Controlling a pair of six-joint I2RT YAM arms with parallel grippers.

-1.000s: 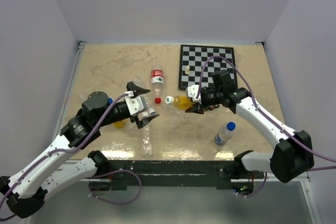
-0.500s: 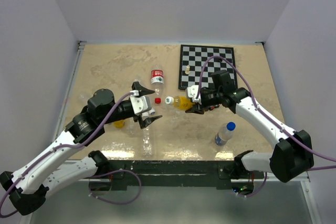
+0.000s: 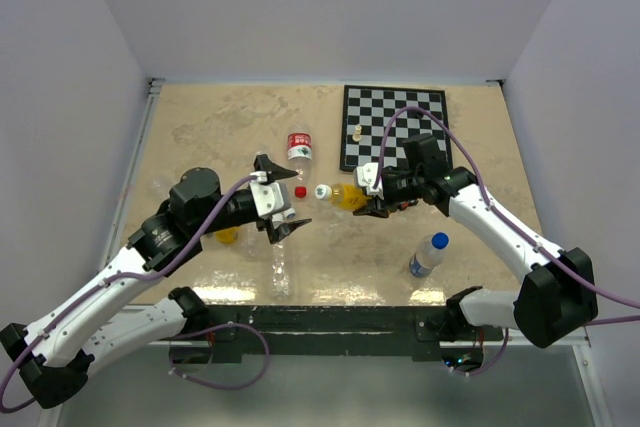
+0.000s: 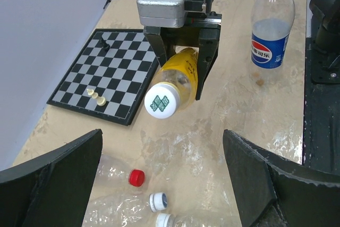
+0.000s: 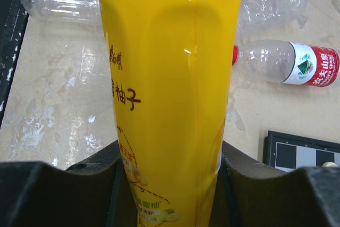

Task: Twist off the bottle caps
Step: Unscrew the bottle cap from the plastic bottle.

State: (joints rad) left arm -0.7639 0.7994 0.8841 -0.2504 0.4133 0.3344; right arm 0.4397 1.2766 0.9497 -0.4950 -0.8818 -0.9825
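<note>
The white cap (image 4: 161, 103) is screwed on the orange bottle (image 4: 183, 70), which is held level just above the tabletop (image 3: 220, 127), near the chessboard (image 4: 106, 70). The right hand (image 3: 368, 201) is clenched round the bottle's body. The left hand (image 3: 280, 199) faces the cap, spread wide and grasping nothing.

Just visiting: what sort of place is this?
Likely a robot training bench: two robot arms mounted at a table boxed in by plain walls, with practice props, a yellow bottle and a chessboard.
</note>
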